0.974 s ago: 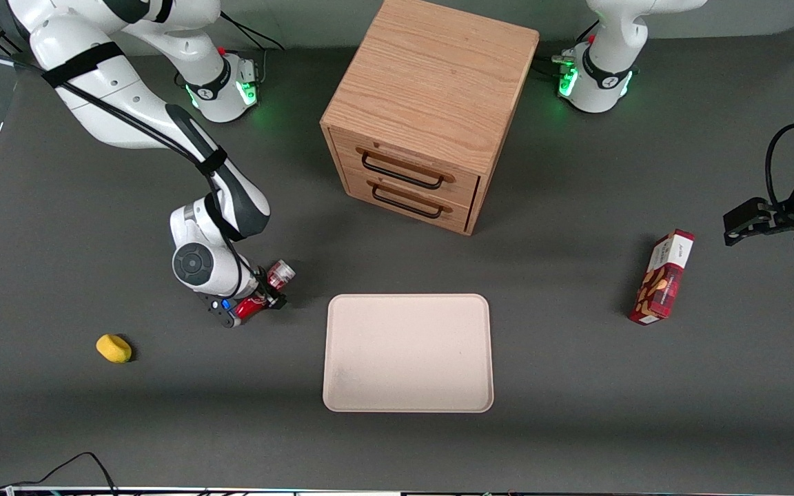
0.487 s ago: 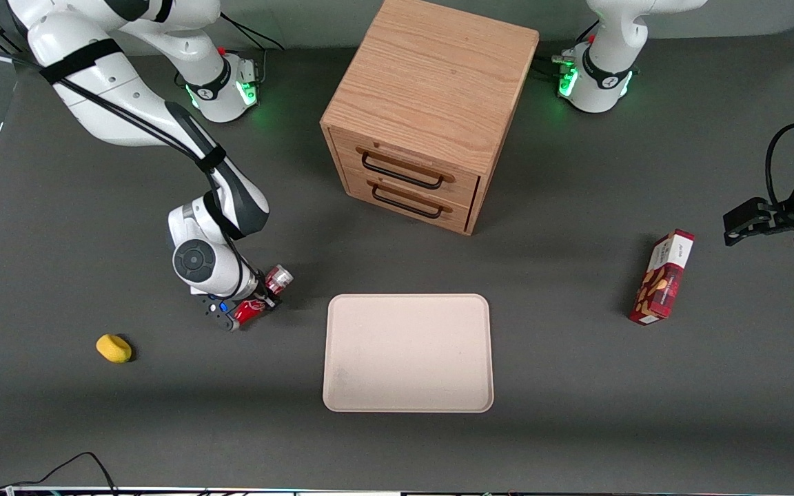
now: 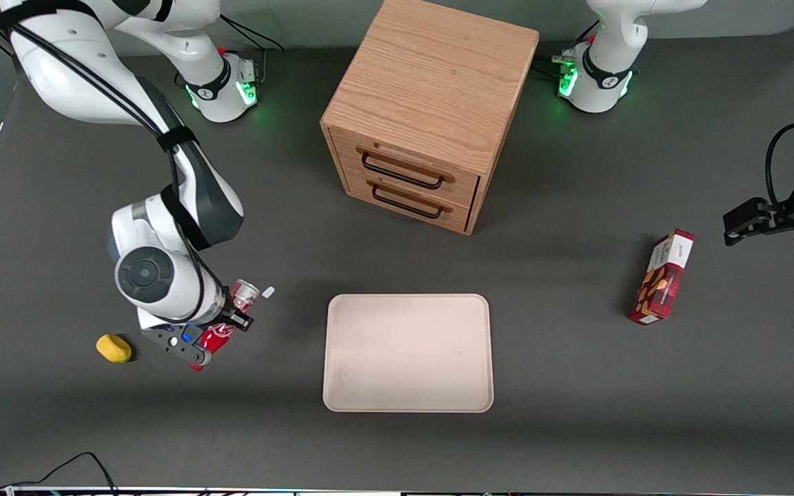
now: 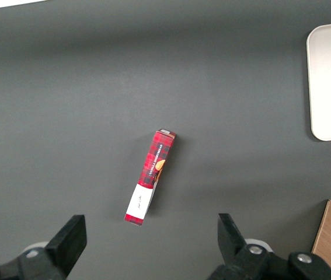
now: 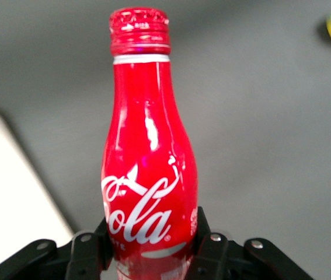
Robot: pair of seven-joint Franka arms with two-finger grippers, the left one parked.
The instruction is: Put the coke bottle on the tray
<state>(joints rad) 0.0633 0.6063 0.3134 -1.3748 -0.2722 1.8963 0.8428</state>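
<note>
The coke bottle is a slim red bottle with white script, held in my right gripper, which is shut on its lower body. In the front view it hangs above the table, clear base pointing away from the camera and red cap nearer to it. In the right wrist view the bottle fills the middle, with the gripper clamped on both sides of its label. The cream tray lies flat beside the gripper, toward the parked arm's end, with nothing on it. An edge of the tray shows next to the bottle.
A wooden two-drawer cabinet stands farther from the camera than the tray. A red-and-white snack box lies toward the parked arm's end, also seen as the snack box. A yellow lump sits close to the gripper. A small white scrap lies on the table.
The gripper has lifted with the bottle in it and moved nearer the front camera, away from the tray and closer to the yellow lump. A white scrap now shows where the bottle was.
</note>
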